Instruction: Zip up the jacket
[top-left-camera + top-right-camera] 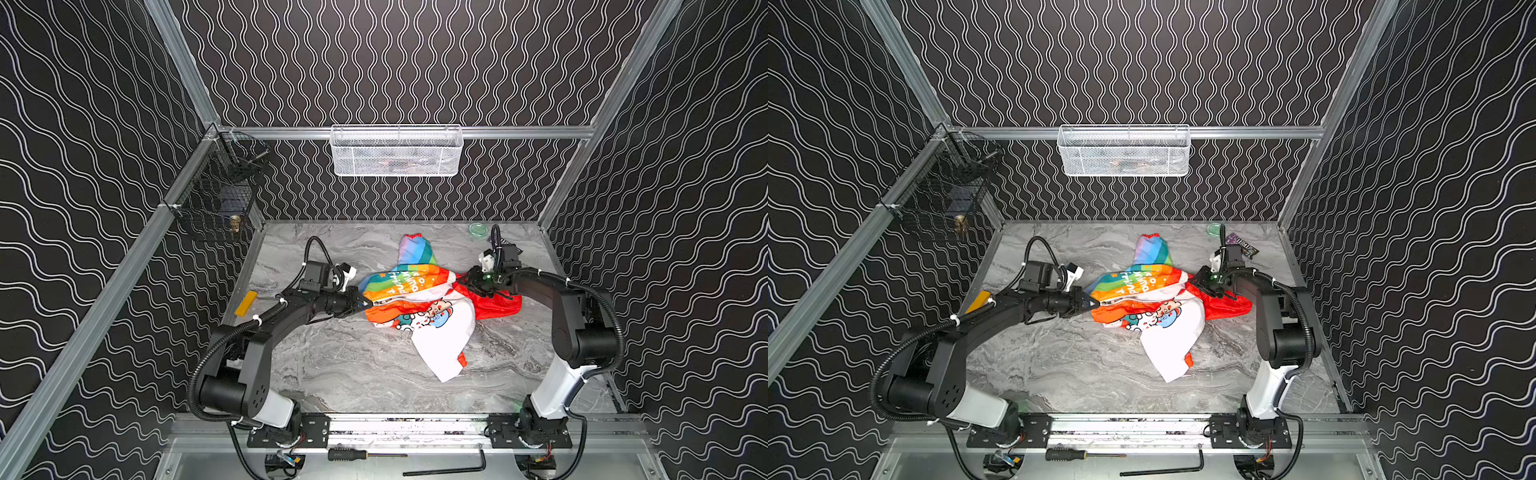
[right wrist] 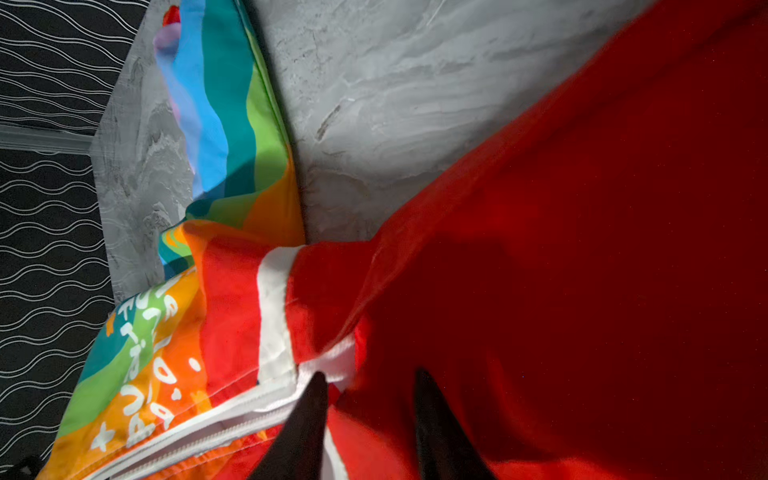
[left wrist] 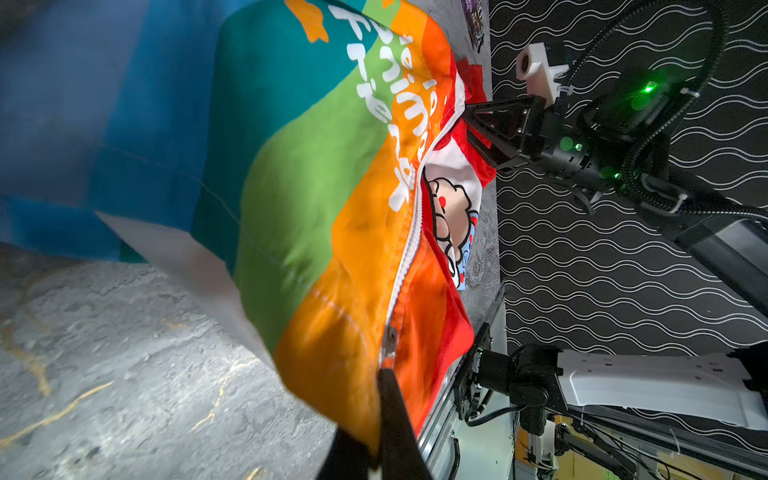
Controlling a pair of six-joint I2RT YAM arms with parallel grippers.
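Top views: jacket lies between left jaws and right jaws.

jacket: 1 | robot arms: 2 | white basket: 1 | screwdriver: 1 | hex key: 1

A white mesh basket hangs on the wall behind the counter, and a black wire basket hangs above its far left corner. At its back right lie a round green thing and a packet, and at its left edge a yellow block. Before its front edge lie a screwdriver and a hex key.
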